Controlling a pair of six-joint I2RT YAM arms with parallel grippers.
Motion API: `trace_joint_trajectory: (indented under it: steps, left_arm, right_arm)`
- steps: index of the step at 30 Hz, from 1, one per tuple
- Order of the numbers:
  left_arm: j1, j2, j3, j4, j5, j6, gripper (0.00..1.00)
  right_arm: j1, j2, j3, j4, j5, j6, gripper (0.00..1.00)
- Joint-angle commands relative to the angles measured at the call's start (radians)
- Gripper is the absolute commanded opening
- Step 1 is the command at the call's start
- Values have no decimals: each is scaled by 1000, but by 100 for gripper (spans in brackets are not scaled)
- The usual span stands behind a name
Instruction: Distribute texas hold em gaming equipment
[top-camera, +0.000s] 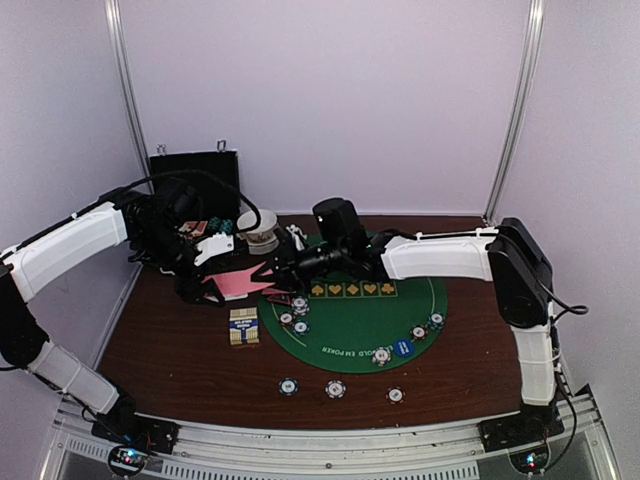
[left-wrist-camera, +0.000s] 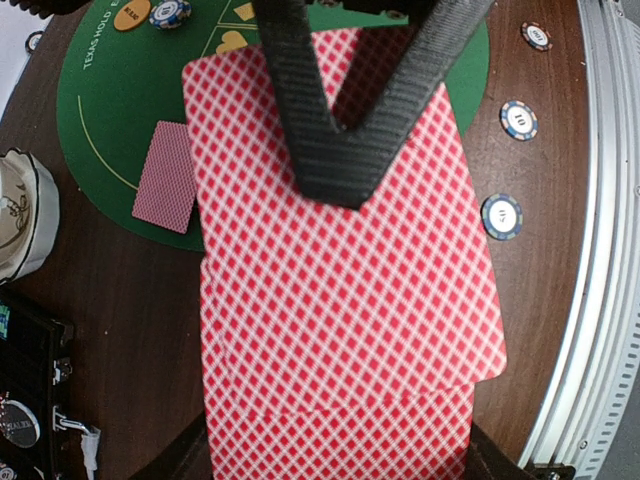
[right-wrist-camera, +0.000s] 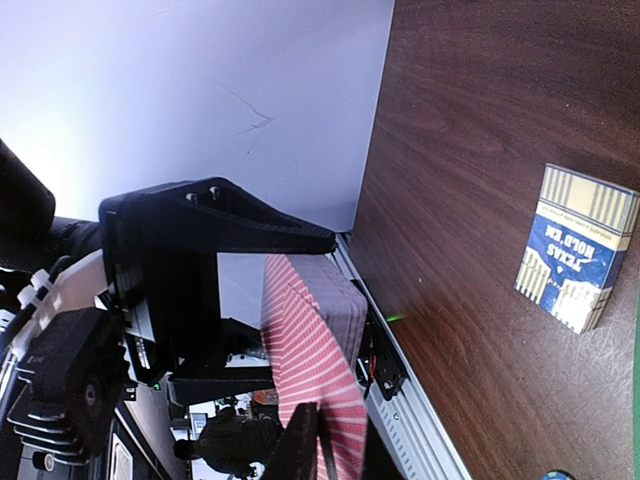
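Over the left side of the table (top-camera: 170, 345), just off the green felt mat (top-camera: 350, 335), the left gripper (top-camera: 208, 275) is clamping the deck of pink-backed cards (left-wrist-camera: 340, 425). The right gripper (left-wrist-camera: 335, 185) is pinching the top card (left-wrist-camera: 420, 260), its fingertips drawn together.

The left wrist view is showing the diamond-patterned backs fanned out, and a single card (left-wrist-camera: 165, 178) lying face down just inside the mat's rim. An orange button (left-wrist-camera: 132, 12) is sitting there with a chip touching it. The right wrist view is catching the deck edge-on instead, with a card box (right-wrist-camera: 578, 248) lying on bare wood beyond it. From overhead that box is lying just beside the mat's left rim.

Only the overhead view is taking in the poker chips (top-camera: 335, 388) as a whole. Three are lying in a row on the wood near the front edge, a few are clustering at the mat's left rim, and others are sitting along its right rim. A blue button (top-camera: 402, 347) is resting beside one of them.

At the back left a black case (top-camera: 195, 185) is standing open, its contents too small to tell. A white bowl (top-camera: 262, 235) is sitting beside it, and whether it is holding anything cannot be told.

The right arm (top-camera: 440, 255) is reaching across the mat's far half, covering part of it.
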Motion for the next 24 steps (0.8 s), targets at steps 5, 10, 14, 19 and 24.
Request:
trace_joint_trajectory:
  steps: [5,10,14,19,24]
  left_arm:
    - [3,-18,2,22,4,5,0]
    - [3,-18,0,23,3,6,0]
    - [3,-19,0,22,-1,6,0]
    - [3,-15,6,12,-2,5,0]
    - [3,-13,12,8,1,5,0]
  right_arm:
    - [-38,-100,-55,-27,-5,-28,0]
    - [-75,-130,-70,-65,-8,-57,0]
    - [-128,-145,-88,-76,-21,-69,0]
    - [-250,-131,-68,-186,-29,-169,0]
    - [-379,-49,55,-406,18,-326,0]
